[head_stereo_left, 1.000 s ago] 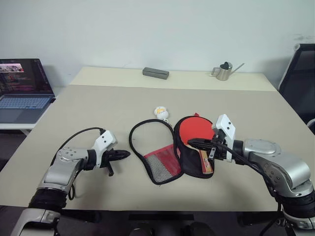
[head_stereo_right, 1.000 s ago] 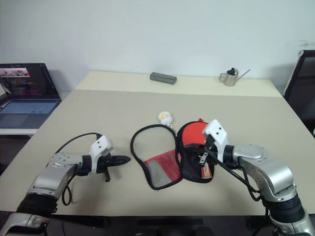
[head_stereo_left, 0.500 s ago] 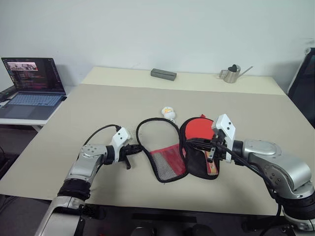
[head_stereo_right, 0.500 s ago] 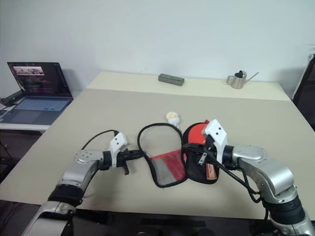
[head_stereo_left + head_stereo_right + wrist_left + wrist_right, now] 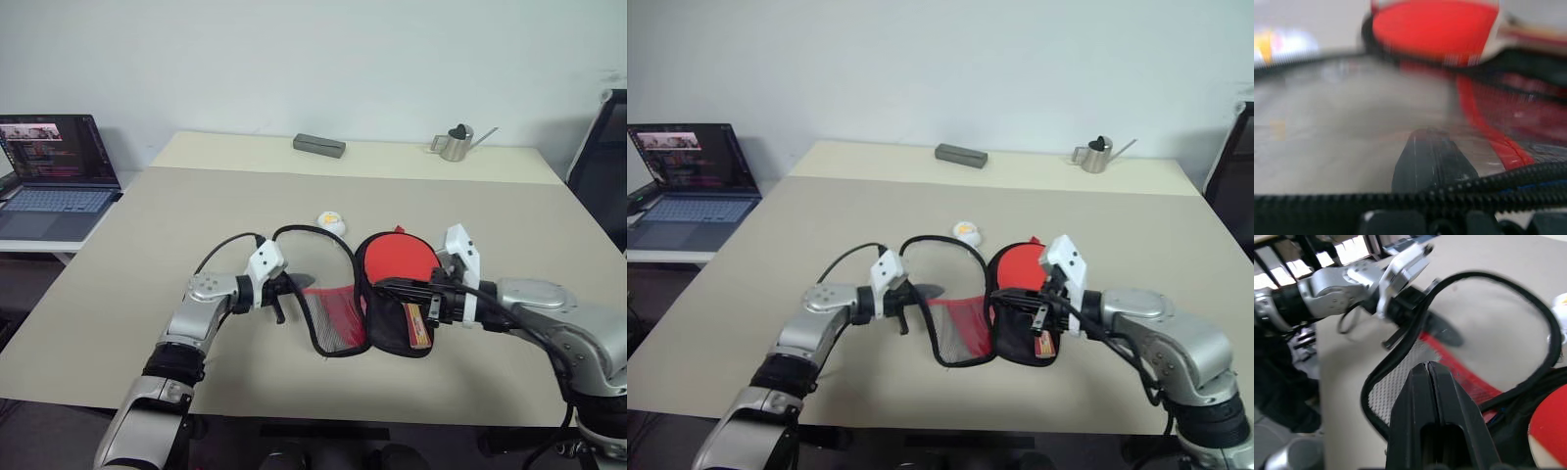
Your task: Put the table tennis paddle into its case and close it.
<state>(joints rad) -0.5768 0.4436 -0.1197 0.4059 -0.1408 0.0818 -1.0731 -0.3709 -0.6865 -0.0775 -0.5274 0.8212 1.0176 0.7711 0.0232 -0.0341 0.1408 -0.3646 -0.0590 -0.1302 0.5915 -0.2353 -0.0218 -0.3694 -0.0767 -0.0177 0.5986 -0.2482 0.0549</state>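
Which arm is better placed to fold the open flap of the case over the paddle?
Probably the left. Its gripper, fingers shut, sits at the edge of the case's open flap. The right gripper, also shut, hovers over the paddle on the other half.

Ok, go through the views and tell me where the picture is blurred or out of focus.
Left wrist view: smeared in the upper part, the paddle a soft red shape. Right wrist view: the right gripper is fairly crisp, while the left gripper and the case rim behind it are softer. Both eye views: sharp.
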